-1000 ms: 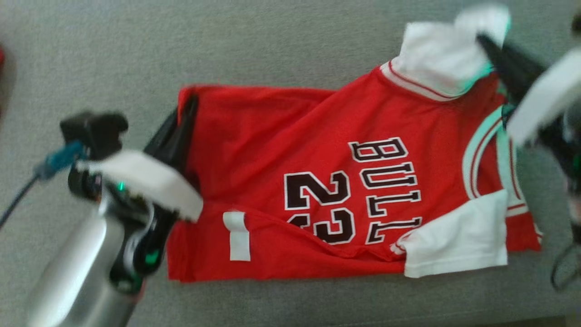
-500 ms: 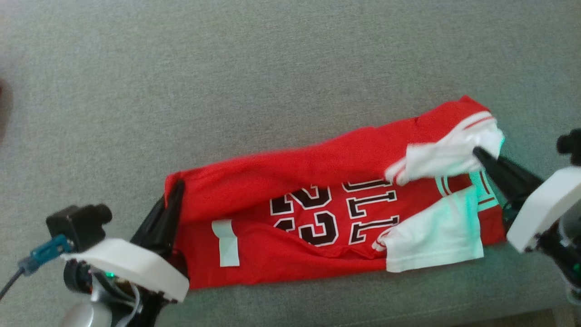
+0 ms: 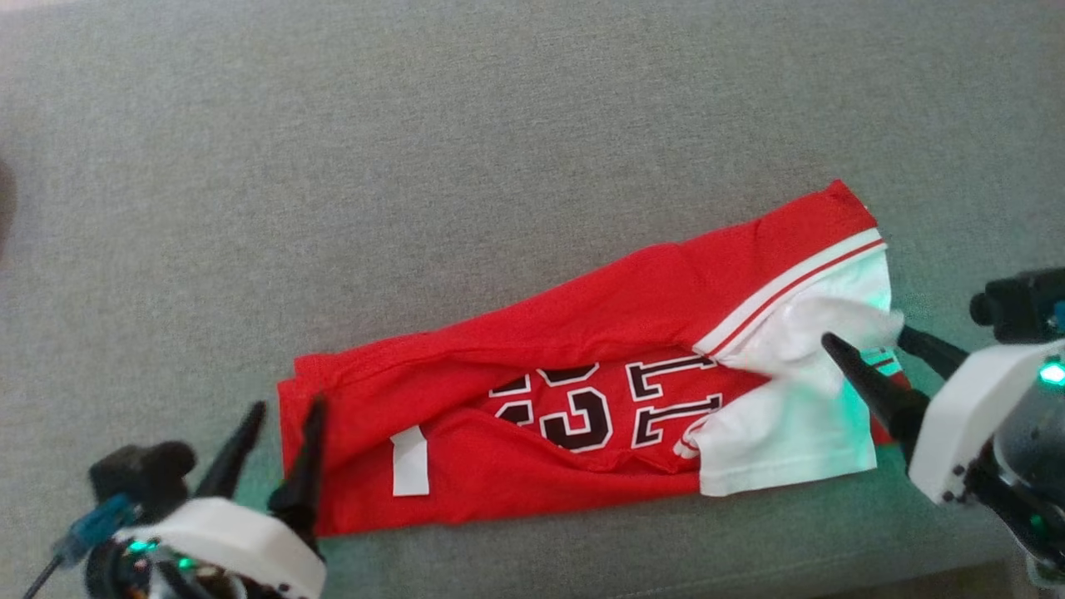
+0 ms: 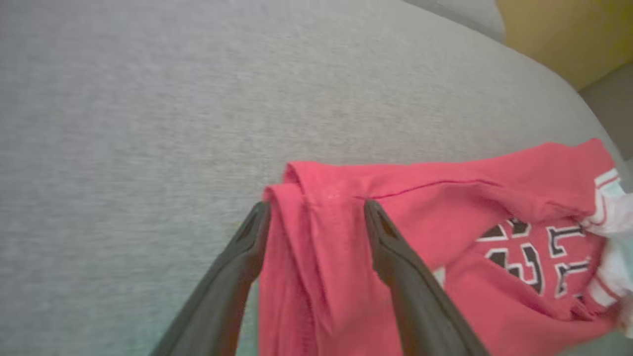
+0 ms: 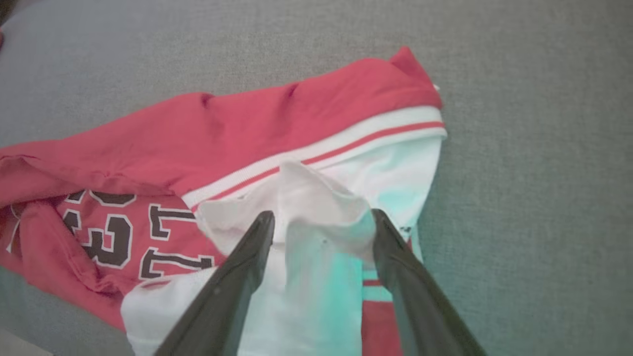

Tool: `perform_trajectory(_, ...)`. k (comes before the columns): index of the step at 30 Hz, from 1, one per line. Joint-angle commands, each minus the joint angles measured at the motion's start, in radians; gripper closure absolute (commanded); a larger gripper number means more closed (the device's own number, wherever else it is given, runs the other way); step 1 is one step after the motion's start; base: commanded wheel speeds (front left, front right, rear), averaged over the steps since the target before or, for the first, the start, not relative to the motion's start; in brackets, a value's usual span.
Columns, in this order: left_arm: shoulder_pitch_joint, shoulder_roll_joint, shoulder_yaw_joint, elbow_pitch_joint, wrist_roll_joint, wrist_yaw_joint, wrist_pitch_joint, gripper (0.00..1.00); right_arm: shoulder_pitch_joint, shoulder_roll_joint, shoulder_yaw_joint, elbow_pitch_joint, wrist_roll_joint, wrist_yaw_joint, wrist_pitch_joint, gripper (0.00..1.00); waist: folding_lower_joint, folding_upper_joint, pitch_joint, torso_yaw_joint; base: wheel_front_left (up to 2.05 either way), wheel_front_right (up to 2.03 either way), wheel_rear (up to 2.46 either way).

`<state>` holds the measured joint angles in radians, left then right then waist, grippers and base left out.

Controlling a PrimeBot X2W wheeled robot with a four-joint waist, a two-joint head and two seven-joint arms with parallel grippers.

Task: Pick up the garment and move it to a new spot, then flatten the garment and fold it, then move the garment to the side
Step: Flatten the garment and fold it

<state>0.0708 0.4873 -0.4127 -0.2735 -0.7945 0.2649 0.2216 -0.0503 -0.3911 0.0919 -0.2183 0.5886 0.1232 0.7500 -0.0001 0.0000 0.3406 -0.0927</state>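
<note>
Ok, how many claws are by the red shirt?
2. The left claw is open over the shirt's red bottom corner, low on the left. The right claw is open over a white sleeve on the right.

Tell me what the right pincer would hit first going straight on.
Most likely the bunched white sleeve of the red garment, which rises between the fingers of the open right pincer, at their tips. How high the pincer stands above the cloth is unclear.
</note>
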Motion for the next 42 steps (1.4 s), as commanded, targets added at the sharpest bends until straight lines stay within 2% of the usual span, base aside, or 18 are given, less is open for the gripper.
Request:
perform_trajectory(1, -0.017, 0.014, 0.054, -0.030, 0.023, 0.013, -0.043, 0.00, 0.017, -0.030, -0.002, -0.039, 0.005, 0.008, 0.004, 0.00, 0.0001, 0.0000, 0.000, -0.001, 0.00, 0.00, 0.00)
perform_trajectory(5, -0.013, -0.025, 0.086, -0.022, 0.106, 0.030, -0.225, 0.00, 0.013, 0.022, -0.098, -0.029, -0.001, 0.008, -0.014, 0.00, 0.0001, 0.0000, 0.004, -0.001, 0.00, 0.00, 0.00)
perform_trajectory(9, -0.025, -0.049, 0.058, 0.023, 0.217, 0.028, -0.376, 0.00, -0.036, 0.107, -0.170, 0.031, -0.052, 0.008, -0.010, 0.00, 0.0001, 0.0000, 0.012, 0.002, 0.00, 0.00, 0.00)
perform_trajectory(14, -0.048, -0.111, 0.002, 0.097, 0.291, 0.013, -0.458, 0.00, -0.100, 0.167, -0.161, 0.132, -0.116, 0.008, 0.044, 0.00, 0.0001, 0.0000, 0.026, 0.018, 0.00, 0.00, 0.00)
perform_trajectory(22, -0.058, -0.205, 0.004, 0.163, 0.334, -0.034, -0.482, 0.00, -0.093, 0.124, -0.144, 0.215, -0.150, 0.008, 0.128, 0.00, 0.0001, 0.0000, 0.036, 0.068, 0.00, 0.00, 0.00)
perform_trajectory(27, -0.046, -0.251, 0.057, 0.158, 0.367, -0.073, -0.483, 0.00, -0.043, 0.076, -0.123, 0.185, -0.108, 0.008, 0.196, 0.00, 0.0001, 0.0000, 0.036, 0.081, 0.00, 0.00, 0.00)
perform_trajectory(34, -0.029, -0.298, 0.100, 0.169, 0.404, -0.126, -0.483, 0.00, 0.009, 0.048, -0.112, 0.133, -0.052, 0.008, 0.268, 0.00, 0.0001, 0.0000, 0.034, 0.080, 0.00, 0.00, 0.00)
perform_trajectory(35, -0.028, -0.305, 0.105, 0.174, 0.411, -0.135, -0.483, 0.00, 0.013, 0.050, -0.112, 0.130, -0.049, 0.008, 0.274, 0.03, 0.0001, 0.0000, 0.034, 0.079, 0.00, 0.00, 0.00)
perform_trajectory(36, -0.027, -0.310, 0.108, 0.180, 0.420, -0.145, -0.483, 0.00, 0.015, 0.056, -0.109, 0.127, -0.044, 0.008, 0.277, 0.65, 0.0001, 0.0000, 0.033, 0.079, 0.00, 0.00, 0.00)
perform_trajectory(37, -0.026, -0.322, 0.117, 0.190, 0.433, -0.161, -0.483, 0.00, 0.012, 0.079, -0.110, 0.128, -0.029, 0.008, 0.278, 1.00, 0.0001, 0.0000, 0.033, 0.079, 0.00, 0.00, 0.00)
perform_trajectory(39, -0.026, -0.334, 0.126, 0.199, 0.445, -0.176, -0.483, 0.00, 0.001, 0.111, -0.116, 0.128, -0.003, 0.008, 0.271, 1.00, 0.0001, 0.0000, 0.030, 0.081, 0.00, 0.00, 0.00)
perform_trajectory(42, -0.025, -0.351, 0.145, 0.205, 0.459, -0.195, -0.483, 0.00, -0.033, 0.188, -0.178, 0.132, 0.047, 0.008, 0.268, 1.00, 0.0001, 0.0000, 0.027, 0.084, 0.00, 0.00, 0.00)
